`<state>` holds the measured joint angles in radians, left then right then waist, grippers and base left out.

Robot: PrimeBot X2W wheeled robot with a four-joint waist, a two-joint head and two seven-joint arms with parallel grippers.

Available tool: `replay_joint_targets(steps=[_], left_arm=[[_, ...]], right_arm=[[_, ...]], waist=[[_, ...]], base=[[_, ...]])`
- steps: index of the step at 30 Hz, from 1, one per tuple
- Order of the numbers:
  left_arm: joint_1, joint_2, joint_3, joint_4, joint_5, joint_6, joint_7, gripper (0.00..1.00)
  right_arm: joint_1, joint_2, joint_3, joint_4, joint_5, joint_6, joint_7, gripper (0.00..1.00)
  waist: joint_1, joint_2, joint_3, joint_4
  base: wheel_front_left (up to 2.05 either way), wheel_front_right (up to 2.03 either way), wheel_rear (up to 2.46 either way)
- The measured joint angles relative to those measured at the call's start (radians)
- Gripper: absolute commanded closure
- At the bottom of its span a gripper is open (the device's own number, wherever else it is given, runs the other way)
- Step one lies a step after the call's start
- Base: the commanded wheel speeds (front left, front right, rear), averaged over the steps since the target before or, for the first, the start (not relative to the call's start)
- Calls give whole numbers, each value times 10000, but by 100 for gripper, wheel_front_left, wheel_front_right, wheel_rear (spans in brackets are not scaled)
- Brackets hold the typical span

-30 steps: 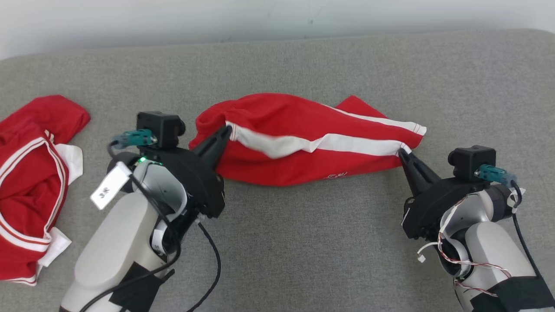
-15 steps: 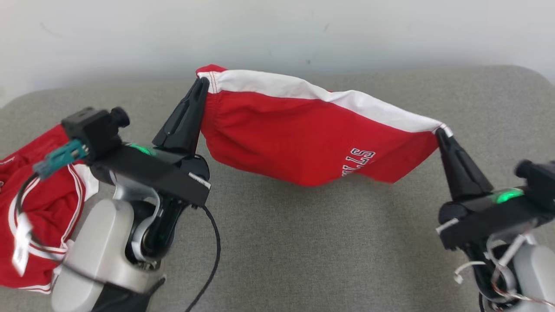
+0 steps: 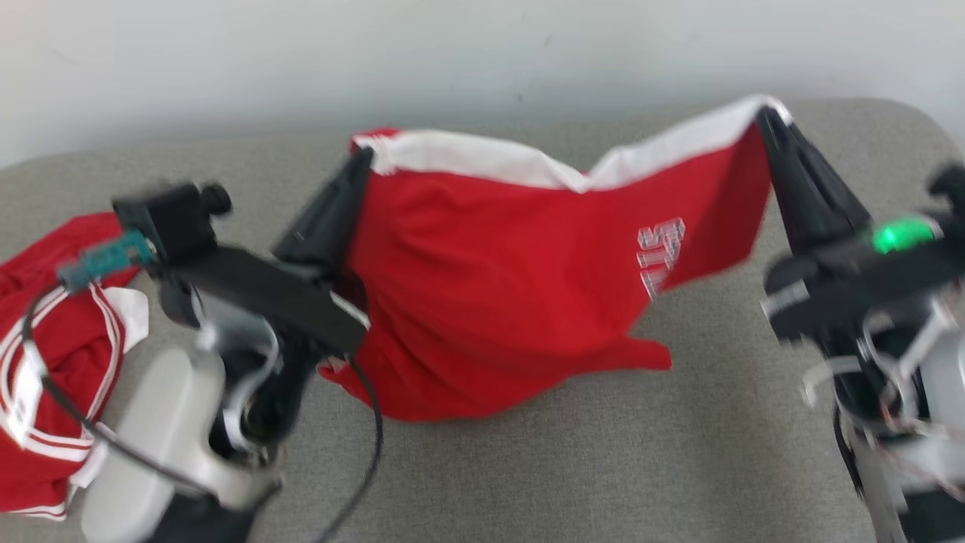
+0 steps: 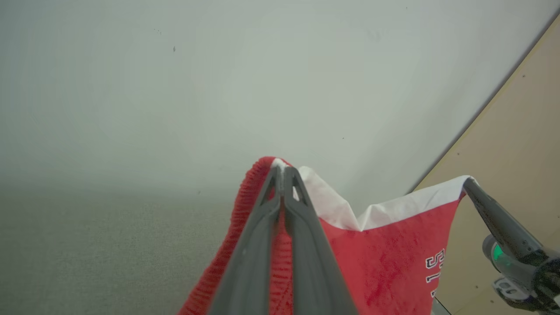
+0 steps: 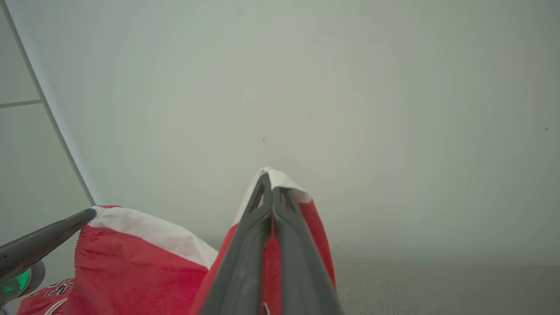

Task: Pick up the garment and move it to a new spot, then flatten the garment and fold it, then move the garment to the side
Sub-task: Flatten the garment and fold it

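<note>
Over grey cushion, just hoisted red shorts higher; kept left fingers, right fingers clenched on their ends; judged pickup done, relocation next.

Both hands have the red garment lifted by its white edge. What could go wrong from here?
Slip: the left hand and right hand each pinch just a corner of the red garment with a white band; either corner could pull free.
Creases: the band sags between them and the lower hem seems bunched on the grey fabric surface, so it may land folded.
Snag: a second red garment with white trim lies close on the left hand's side.
</note>
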<state>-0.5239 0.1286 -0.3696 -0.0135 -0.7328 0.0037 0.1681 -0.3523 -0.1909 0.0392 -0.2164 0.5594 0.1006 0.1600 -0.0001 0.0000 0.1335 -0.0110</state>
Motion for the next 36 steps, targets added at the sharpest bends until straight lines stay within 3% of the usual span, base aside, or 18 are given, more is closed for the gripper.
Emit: replay_joint_targets(steps=[7, 9, 12, 15, 19, 25, 29, 36], left_arm=[[-3664, -167, 750, 2652, 943, 445, -458, 100], [-5284, -700, 947, 2871, 932, 384, -1141, 100], [-6026, -1005, 976, 2663, 495, -144, -1570, 100], [-5714, -903, 872, 2642, 217, -512, -1701, 100], [-4144, -554, 288, 3057, 314, -867, -1582, 100], [-1814, 414, -199, 4531, 410, -1097, -1546, 100], [-1663, 579, -199, 4924, 445, -1112, -1839, 100], [-1783, 405, -314, 5390, 443, -1273, -2759, 100]], right_arm=[[-4914, 587, 303, 3361, -591, -499, 40, 100], [-6429, 408, -151, 3404, -869, -623, -623, 100], [-6941, -71, -276, 2978, -976, -451, -1047, 100], [-6601, -460, 25, 2734, -1122, -219, -1055, 100], [-4673, -581, 740, 2477, -1246, -21, -543, 100], [-1700, -8, 1787, 2794, -957, 54, -12, 100], [-1326, 79, 1941, 2836, -895, 65, -33, 100], [-747, -585, 1789, 2859, -911, 138, -541, 100]], waist=[[4, 1, 825, -231], [4, 1, 1129, -309], [2, 0, 1364, -298], [3, 1, 1523, -188], [3, 0, 1788, -87], [3, 2, 2253, -181], [2, 2, 2391, -409], [1, 1, 2309, -747]], base=[[0, 0, 0], [0, 0, 0], [0, 0, 0], [0, 0, 0], [0, 0, 0], [0, 0, 0], [0, 0, 0], [0, 0, 0]])
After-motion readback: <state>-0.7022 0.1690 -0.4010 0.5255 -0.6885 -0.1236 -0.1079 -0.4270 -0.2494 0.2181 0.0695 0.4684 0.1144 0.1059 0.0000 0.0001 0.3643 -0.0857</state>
